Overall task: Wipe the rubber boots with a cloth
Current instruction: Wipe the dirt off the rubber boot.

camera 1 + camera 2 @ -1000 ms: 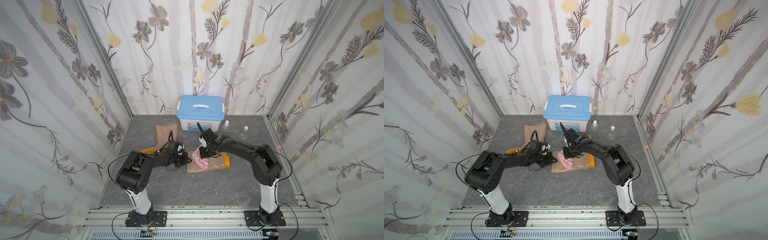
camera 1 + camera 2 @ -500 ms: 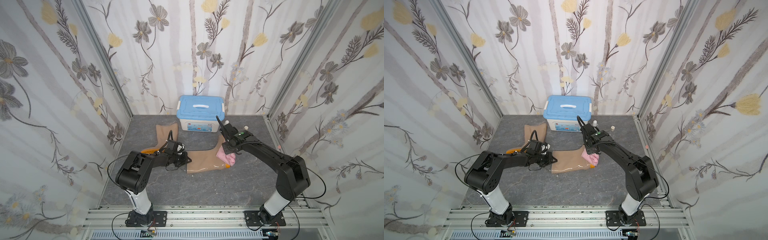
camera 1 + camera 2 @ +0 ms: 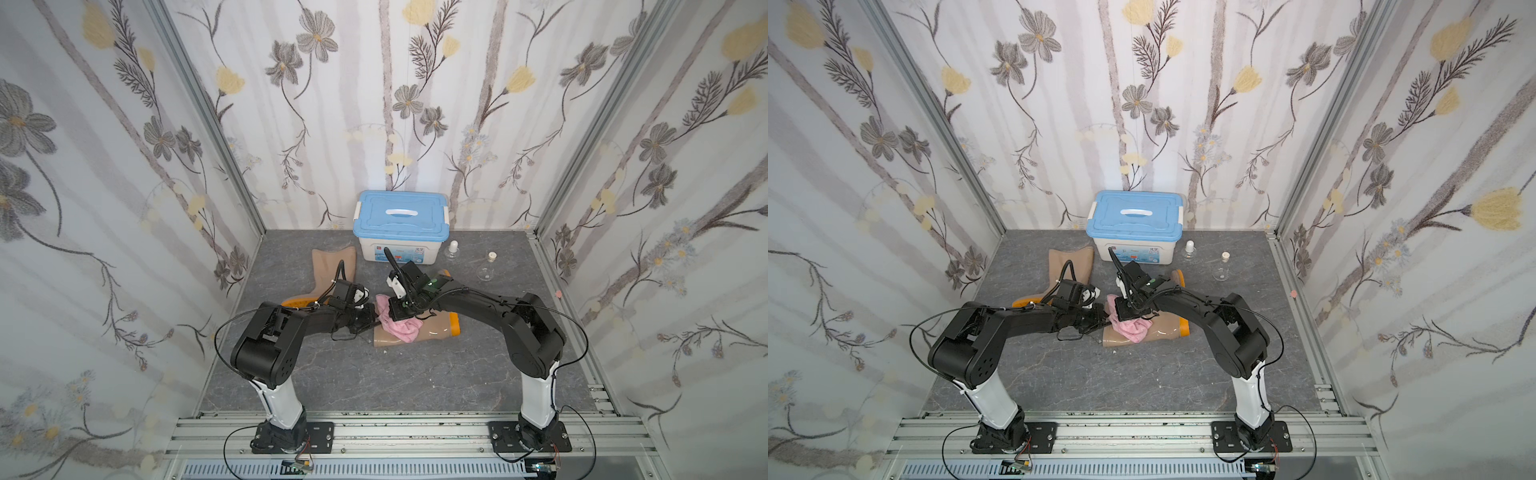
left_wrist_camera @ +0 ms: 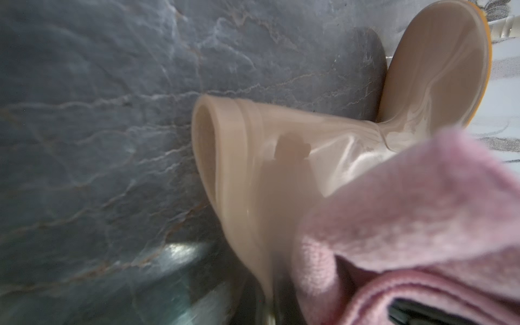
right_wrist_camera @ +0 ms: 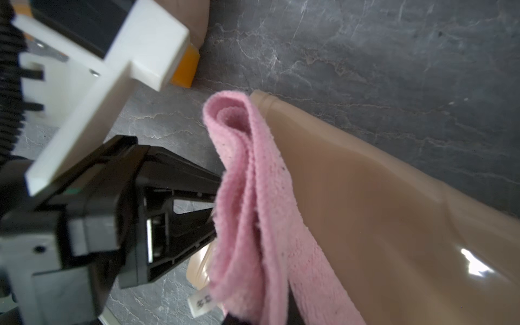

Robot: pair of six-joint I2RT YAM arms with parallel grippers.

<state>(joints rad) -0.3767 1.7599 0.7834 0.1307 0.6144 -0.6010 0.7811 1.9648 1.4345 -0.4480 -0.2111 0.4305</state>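
Right tool [image 3: 400,312] pinching cloth [image 5: 247,197] on boot [image 5: 365,211], hollow cuff [image 4: 205,146] (left wrist only)

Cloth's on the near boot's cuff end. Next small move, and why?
Probably sweep the right gripper with the cloth along the near boot toward its orange sole: the cloth is bunched at the cuff, and the glossy shaft beyond lies uncovered.

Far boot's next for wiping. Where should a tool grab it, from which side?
Likely the cuff. The far boot lies flat on its side, opening toward the back, orange sole nearer the robot. The cuff lip is thin enough to pinch; the flattened shaft looks too wide. Come down from above, on the side facing the box.
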